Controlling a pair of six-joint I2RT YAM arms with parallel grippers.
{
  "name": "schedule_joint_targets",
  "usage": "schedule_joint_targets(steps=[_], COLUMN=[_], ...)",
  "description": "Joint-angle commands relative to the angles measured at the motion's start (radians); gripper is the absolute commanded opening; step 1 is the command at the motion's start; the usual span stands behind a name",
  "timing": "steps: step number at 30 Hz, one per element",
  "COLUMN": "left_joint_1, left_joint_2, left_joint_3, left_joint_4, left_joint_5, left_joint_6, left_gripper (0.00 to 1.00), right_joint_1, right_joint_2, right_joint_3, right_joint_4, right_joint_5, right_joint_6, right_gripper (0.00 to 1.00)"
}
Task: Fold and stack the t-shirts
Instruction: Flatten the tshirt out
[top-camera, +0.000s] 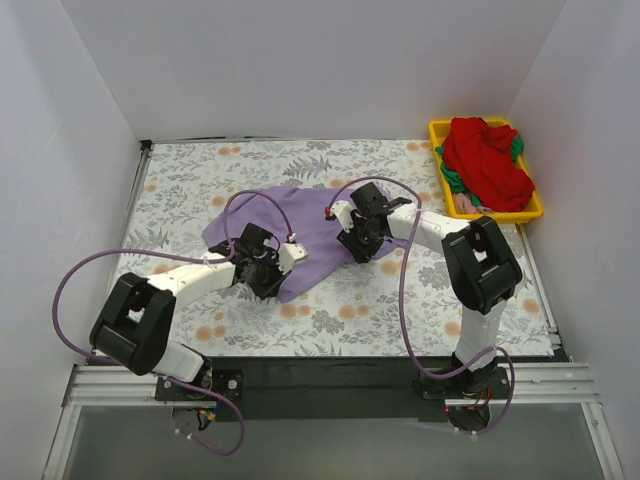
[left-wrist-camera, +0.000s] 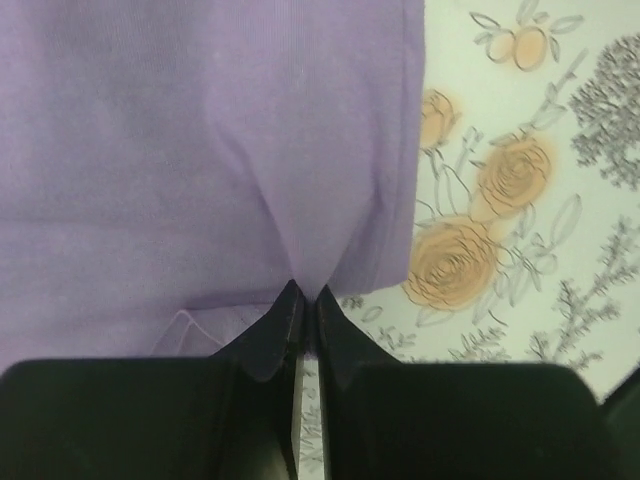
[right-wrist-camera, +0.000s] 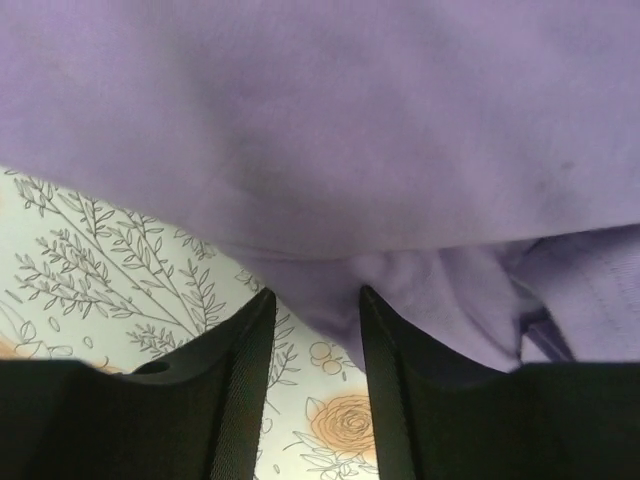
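A lavender-purple t-shirt lies crumpled on the floral cloth in the middle of the table. My left gripper is at its near-left edge and is shut, pinching a fold of the hem; in the left wrist view the closed tips hold the purple cloth. My right gripper is at the shirt's right edge. In the right wrist view it is open, with a bunched edge of the shirt lying between its fingers. A red t-shirt, a green one and a pale pink one are heaped in the tray.
A yellow plastic tray stands at the back right corner. The floral-patterned cloth covers the table top. White walls close in the left, back and right sides. Purple cables loop from both arms over the near half.
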Motion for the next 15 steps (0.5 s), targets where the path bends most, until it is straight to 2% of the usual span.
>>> schedule_joint_targets(steps=[1,3,4,10,15], left_joint_1=[0.009,0.030,0.055,0.223,0.248], left_joint_2=[-0.056,-0.099,-0.109,-0.077,-0.094], left_joint_3=[0.038,0.087,0.102,0.276,0.375], left_joint_4=[-0.183,-0.258,-0.281,-0.462,-0.610], left_joint_5=[0.092,0.125,0.148,0.276,0.365], left_joint_6=[-0.034,-0.051,-0.060,-0.051,-0.049], left_gripper=[0.00,0.00,0.00,0.00,0.00], right_joint_1=[0.000,0.000,0.000,0.007,0.014], right_joint_2=[0.021,0.009,0.001,-0.186,-0.367], right_joint_3=[-0.036,-0.065,-0.072,-0.163,-0.316], right_joint_4=[0.074,0.085,0.085,-0.014,-0.180], right_joint_5=[0.078,0.081,0.077,-0.033,-0.081], right_joint_6=[-0.034,-0.046,-0.049,-0.150,-0.372], right_gripper=[0.42,0.20,0.02,0.01,0.01])
